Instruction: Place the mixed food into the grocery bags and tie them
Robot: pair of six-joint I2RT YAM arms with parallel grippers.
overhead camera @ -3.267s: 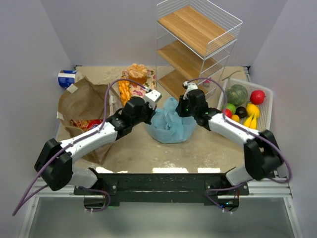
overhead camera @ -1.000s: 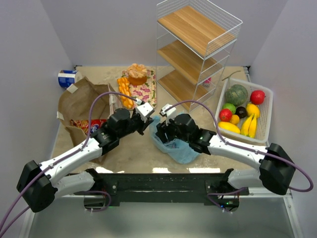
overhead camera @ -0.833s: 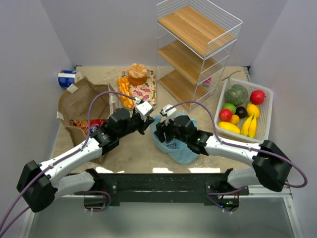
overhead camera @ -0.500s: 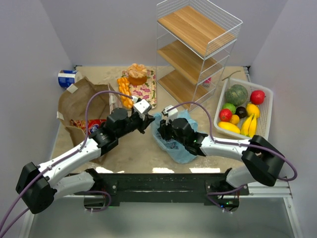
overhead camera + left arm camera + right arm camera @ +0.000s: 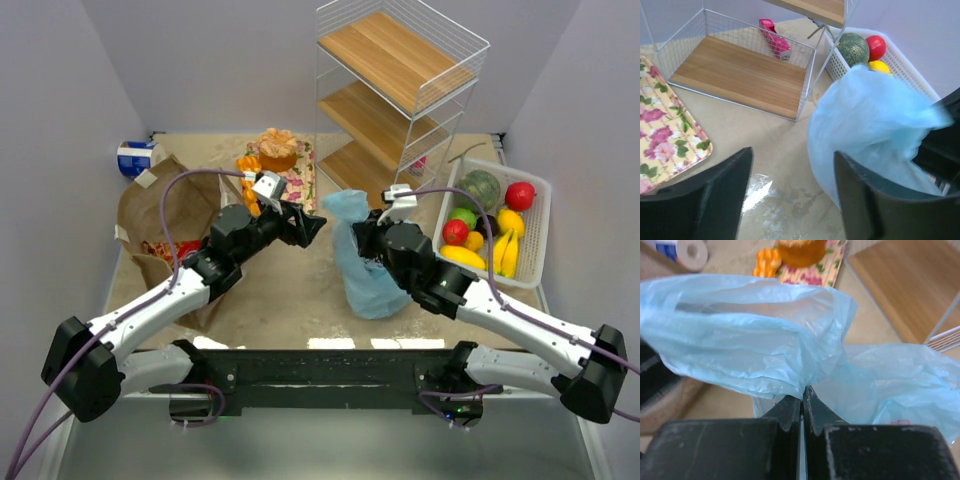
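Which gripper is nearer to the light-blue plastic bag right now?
Right. The right gripper is shut on a pinch of the light-blue bag near its top; the left gripper hangs open just to the bag's left, holding nothing.

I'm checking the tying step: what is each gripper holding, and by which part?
The right gripper pinches the light-blue plastic bag by gathered film near its top. The left gripper is open, holding nothing.

No wording is legible anywhere; a small red print (image 5: 897, 422) on the light-blue bag (image 5: 765, 340) is too blurred to read.
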